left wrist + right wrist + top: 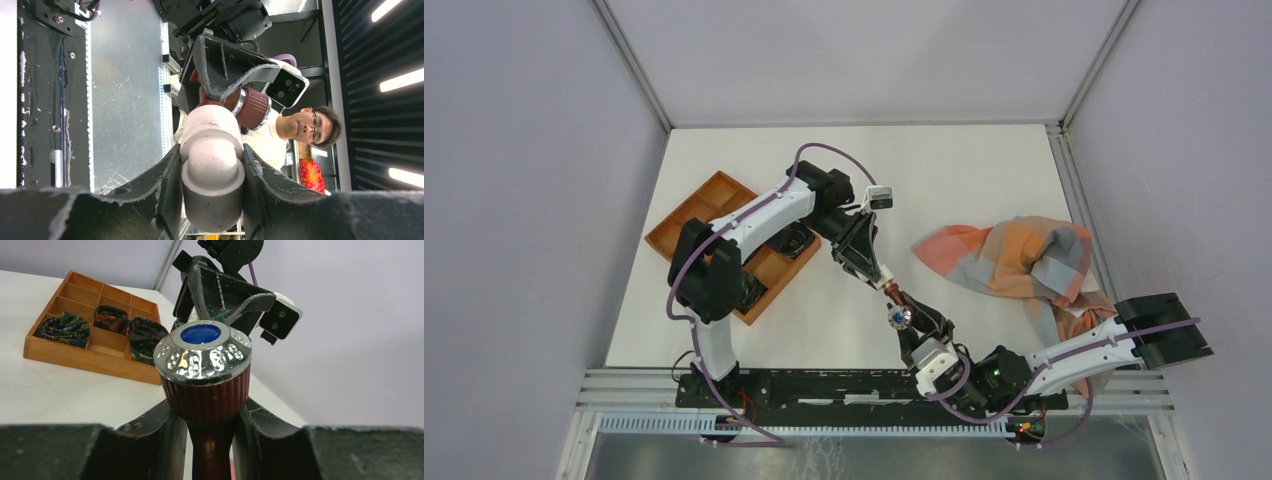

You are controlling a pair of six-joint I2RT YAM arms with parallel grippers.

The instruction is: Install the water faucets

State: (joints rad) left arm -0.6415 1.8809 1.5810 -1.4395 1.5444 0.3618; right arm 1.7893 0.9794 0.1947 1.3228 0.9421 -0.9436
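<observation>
The water faucet (898, 303), a small reddish-brown tap, is held in the air between both grippers over the table's front middle. My left gripper (880, 272) is shut on its pale end fitting (212, 172), which fills the gap between the fingers in the left wrist view (211, 165). My right gripper (910, 328) is shut on the brown stem (210, 450) just under the ribbed knob. The silvery knob top with its blue mark (202, 347) faces the right wrist camera, and the right gripper (210, 412) closes below it. The knob's ribbed side (254, 108) shows beyond the fitting.
An orange-brown compartment tray (686, 212) with dark rolled items lies at the left under the left arm; it also shows in the right wrist view (75, 357). A crumpled orange, grey and pink cloth (1014, 258) lies at the right. A black rail (824, 385) runs along the near edge.
</observation>
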